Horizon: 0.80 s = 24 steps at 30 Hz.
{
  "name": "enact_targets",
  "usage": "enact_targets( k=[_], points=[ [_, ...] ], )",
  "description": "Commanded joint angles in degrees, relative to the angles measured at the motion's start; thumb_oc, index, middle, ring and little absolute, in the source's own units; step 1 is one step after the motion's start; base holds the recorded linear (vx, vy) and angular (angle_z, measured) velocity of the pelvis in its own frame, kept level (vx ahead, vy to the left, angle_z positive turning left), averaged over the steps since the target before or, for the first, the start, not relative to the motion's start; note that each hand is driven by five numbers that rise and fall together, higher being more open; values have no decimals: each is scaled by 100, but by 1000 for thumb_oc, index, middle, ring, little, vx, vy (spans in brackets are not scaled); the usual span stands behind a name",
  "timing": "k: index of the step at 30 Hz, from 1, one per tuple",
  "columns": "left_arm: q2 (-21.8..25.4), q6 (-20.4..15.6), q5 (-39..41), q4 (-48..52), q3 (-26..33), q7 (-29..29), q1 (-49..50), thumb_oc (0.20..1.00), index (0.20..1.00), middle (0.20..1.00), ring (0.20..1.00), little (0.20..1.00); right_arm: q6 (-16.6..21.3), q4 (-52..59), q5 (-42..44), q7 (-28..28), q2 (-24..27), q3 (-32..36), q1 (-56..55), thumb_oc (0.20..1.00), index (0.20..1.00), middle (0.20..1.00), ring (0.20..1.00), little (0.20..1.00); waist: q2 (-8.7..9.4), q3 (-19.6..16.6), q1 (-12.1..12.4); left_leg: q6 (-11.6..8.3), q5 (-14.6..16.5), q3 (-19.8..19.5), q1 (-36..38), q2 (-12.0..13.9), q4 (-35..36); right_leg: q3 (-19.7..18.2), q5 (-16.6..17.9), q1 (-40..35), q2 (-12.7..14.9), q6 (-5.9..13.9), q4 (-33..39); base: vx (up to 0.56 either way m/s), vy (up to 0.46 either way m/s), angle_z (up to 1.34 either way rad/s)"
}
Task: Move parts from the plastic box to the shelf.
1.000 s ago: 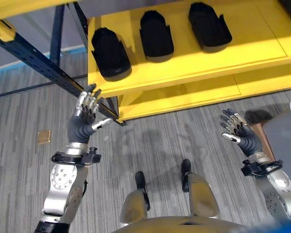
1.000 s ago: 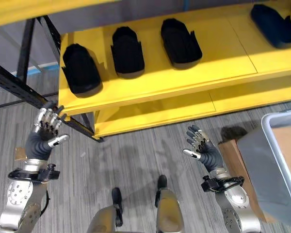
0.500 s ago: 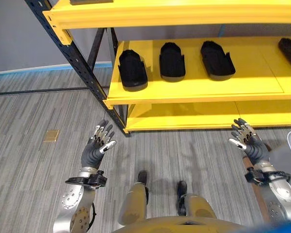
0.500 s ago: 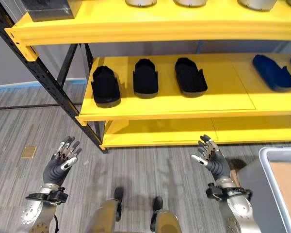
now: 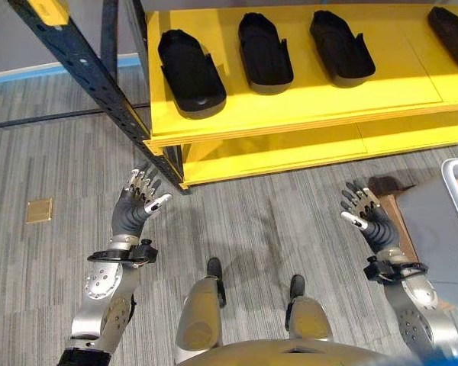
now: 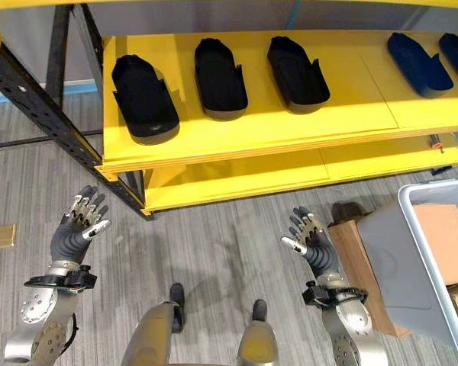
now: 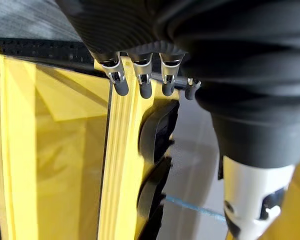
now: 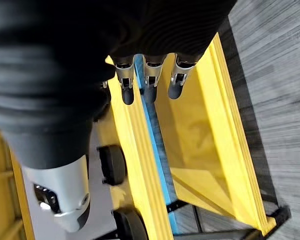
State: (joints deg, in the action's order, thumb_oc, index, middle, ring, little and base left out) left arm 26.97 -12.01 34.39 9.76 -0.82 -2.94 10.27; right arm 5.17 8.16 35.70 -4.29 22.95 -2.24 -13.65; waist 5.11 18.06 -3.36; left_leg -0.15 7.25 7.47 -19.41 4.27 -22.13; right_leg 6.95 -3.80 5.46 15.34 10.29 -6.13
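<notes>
View tipped down since earlier; parts unmoved | left hand (image 5: pixel 136 206), right hand (image 6: pixel 313 242): fingers spread, empty, raised between carries | black parts (image 5: pixel 189 63) on shelf (image 5: pixel 290 114) | plastic box (image 6: pixel 435 259) at right

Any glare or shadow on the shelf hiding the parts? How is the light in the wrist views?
Left eye view: the yellow shelf is evenly lit with no glare; the black parts show as dark shapes with little inner detail; the level beneath lies in shade. Left wrist view: left robot hand dark against bright yellow, a slanted shadow crossing the panel. Right wrist view: right robot hand likewise dark against lit yellow.
</notes>
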Motion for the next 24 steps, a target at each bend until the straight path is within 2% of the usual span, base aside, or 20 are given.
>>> enact_targets(
  k=[1, 9, 11, 15, 24],
  points=[
    [1, -483, -382, 340, -14, -194, -289, 1000, 1000, 1000, 1000, 1000, 323, 289, 195, 51, 152, 144, -44, 1000, 1000, 1000, 1000, 1000, -15, -96, -129, -275, -202, -375, -16, 386, 56, -137, 242, 189, 19, -18, -155, 26, -3, -18],
    [-134, -651, -604, -104, -538, -710, -1652, 1000, 1000, 1000, 1000, 1000, 410, 242, 224, 196, 177, -89, 195, 1000, 1000, 1000, 1000, 1000, -5, -18, -349, -359, -428, -272, -81, 515, 347, -277, 371, 551, -47, -25, -99, 11, -17, -20],
    [-267, -740, -607, -242, -885, -969, -2496, 1000, 1000, 1000, 1000, 1000, 467, 195, 251, 260, 177, -240, 329, 1000, 1000, 1000, 1000, 1000, 19, -3, -461, -398, -493, -264, -119, 559, 425, -314, 408, 660, -67, -28, -82, 9, -36, -9],
    [-390, -855, -644, -379, -1119, -1265, -3121, 1000, 1000, 1000, 1000, 1000, 520, 227, 233, 294, 220, -340, 386, 1000, 1000, 1000, 1000, 1000, 41, -7, -534, -420, -522, -253, -135, 589, 498, -347, 426, 741, -81, -32, -72, 7, -22, -8],
    [-443, -1123, -781, -1642, -1017, -2353, -4452, 1000, 1000, 1000, 1000, 1000, 588, 141, 209, 464, 285, -548, 551, 1000, 1000, 1000, 1000, 1000, 98, 27, -707, -481, -552, -263, -298, 630, 465, -381, 461, 923, -125, -25, -85, 2, -5, -2]
  ],
)
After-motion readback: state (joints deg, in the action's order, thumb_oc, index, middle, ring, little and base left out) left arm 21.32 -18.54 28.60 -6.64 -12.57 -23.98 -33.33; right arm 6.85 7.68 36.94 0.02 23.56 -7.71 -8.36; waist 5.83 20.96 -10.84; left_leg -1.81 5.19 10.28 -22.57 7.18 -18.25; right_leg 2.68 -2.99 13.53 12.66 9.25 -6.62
